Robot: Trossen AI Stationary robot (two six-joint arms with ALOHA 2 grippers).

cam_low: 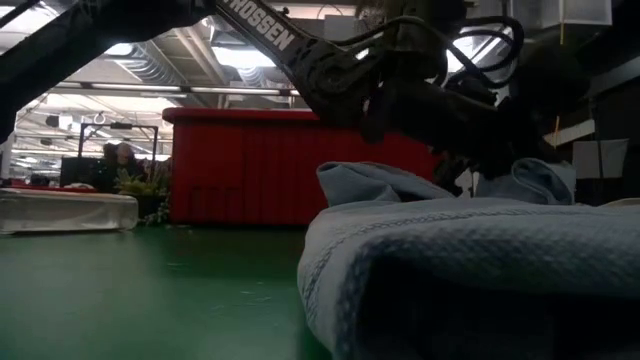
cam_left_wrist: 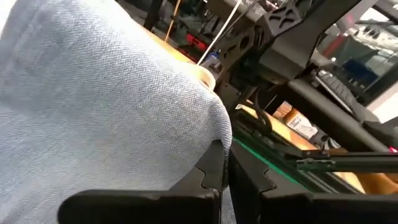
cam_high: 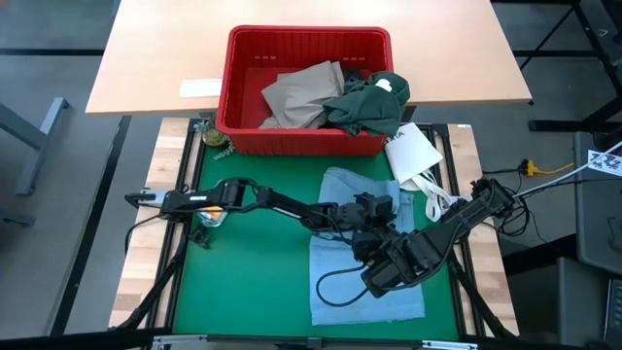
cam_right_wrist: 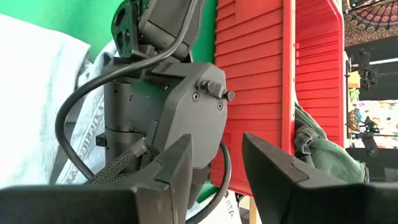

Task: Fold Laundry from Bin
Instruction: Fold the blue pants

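A light blue garment point(cam_high: 364, 248) lies spread on the green mat point(cam_high: 253, 272), right of centre. My left gripper point(cam_left_wrist: 225, 157) reaches in from the table's left and is shut on it near its far end point(cam_high: 381, 209). My right gripper point(cam_right_wrist: 214, 158) hangs open above the garment point(cam_high: 384, 258), nothing between its fingers, facing the left arm's wrist and the bin. The red bin point(cam_high: 292, 136) stands at the mat's far edge. In it lie a tan garment point(cam_high: 301, 92) and a dark green one point(cam_high: 369, 105) that drapes over the bin's right rim. My left gripper pinches a bunched-up part of the light blue garment point(cam_left_wrist: 211, 134) between its two fingers. The fingers come nearly level from the table's left. The cloth bulges up over the fingers point(cam_low: 365, 183), slack, and the rest of the garment lies on the mat.
A white bag with handles point(cam_high: 413, 154) lies at the bin's near right corner, beside the garment. A small green plant-like object point(cam_high: 216, 139) sits at the bin's left. A wooden table with a white sheet point(cam_high: 199, 87) stands behind. The mat's left half is bare green.
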